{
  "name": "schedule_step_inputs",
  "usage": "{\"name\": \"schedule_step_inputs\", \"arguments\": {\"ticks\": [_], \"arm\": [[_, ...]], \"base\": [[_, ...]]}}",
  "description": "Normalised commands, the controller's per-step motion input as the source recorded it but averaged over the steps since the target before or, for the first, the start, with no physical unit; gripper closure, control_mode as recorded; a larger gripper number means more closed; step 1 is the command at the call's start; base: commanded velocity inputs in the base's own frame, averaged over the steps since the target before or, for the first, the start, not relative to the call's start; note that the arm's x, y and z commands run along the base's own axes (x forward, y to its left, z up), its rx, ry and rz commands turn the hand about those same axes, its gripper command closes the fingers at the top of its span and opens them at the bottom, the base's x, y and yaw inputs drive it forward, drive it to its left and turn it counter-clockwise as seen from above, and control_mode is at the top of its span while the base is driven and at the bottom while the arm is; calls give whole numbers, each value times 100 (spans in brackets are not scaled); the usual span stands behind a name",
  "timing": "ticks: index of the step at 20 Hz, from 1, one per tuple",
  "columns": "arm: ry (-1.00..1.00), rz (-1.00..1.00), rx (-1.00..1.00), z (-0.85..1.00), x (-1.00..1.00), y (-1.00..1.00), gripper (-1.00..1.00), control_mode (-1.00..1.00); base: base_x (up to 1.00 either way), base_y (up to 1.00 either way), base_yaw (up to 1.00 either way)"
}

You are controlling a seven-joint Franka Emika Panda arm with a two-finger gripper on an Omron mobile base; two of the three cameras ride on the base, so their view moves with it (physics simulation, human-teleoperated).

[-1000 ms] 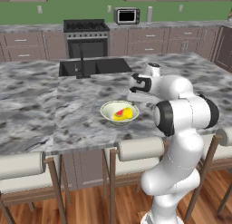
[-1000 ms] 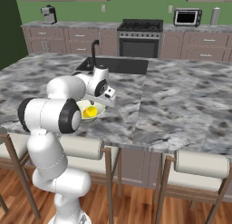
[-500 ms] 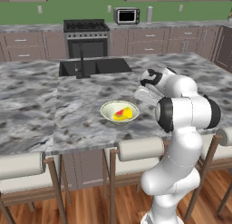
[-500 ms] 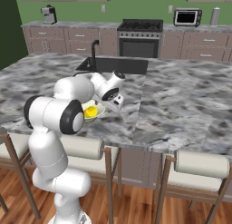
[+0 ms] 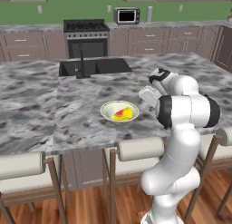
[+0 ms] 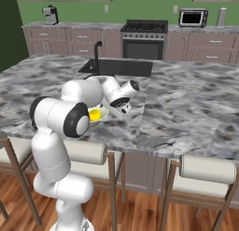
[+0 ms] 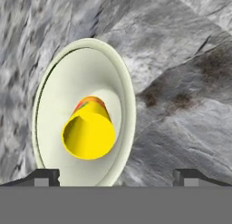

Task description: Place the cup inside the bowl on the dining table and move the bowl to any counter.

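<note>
The surface (image 5: 81, 105) is a grey-white marbled slab with a black sink (image 5: 95, 66) and faucet (image 5: 82, 60) built into its 12 o'clock side. One item rests directly on it: the bowl (image 5: 119, 112), upright, toward the 6 o'clock edge, well apart from the sink. The cup (image 5: 125, 113) lies on its side inside the bowl. Cushioned stools (image 5: 136, 148) line the 6 o'clock edge.

The bowl (image 5: 119, 112) sits on the dining table (image 5: 77, 100), near the table's front edge and in front of the sink (image 5: 94, 66). The cup (image 5: 125, 113) lies on its side in the bowl. The gripper (image 5: 147, 95) hangs just to the right of the bowl, above the table. Stools (image 5: 138, 148) stand along the front edge below the bowl. The counter (image 5: 181, 25) runs well behind the bowl, beyond the sink.
</note>
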Motion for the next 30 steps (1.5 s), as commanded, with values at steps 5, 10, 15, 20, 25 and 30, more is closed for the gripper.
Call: {"name": "schedule_step_inputs", "arguments": {"ticks": [5,10,15,20,25,30], "arm": [[0,0,0,-8,0,13,-100,-100],[0,0,0,-5,0,26,-100,-100],[0,0,0,-25,5,11,-100,-100],[0,0,0,-26,1,0,-100,-100],[0,0,0,-18,0,0,-100,-100],[0,0,0,-14,3,4,-100,-100]], "base": [[0,0,0],[0,0,0],[0,0,0],[0,0,0],[0,0,0],[0,0,0]]}}
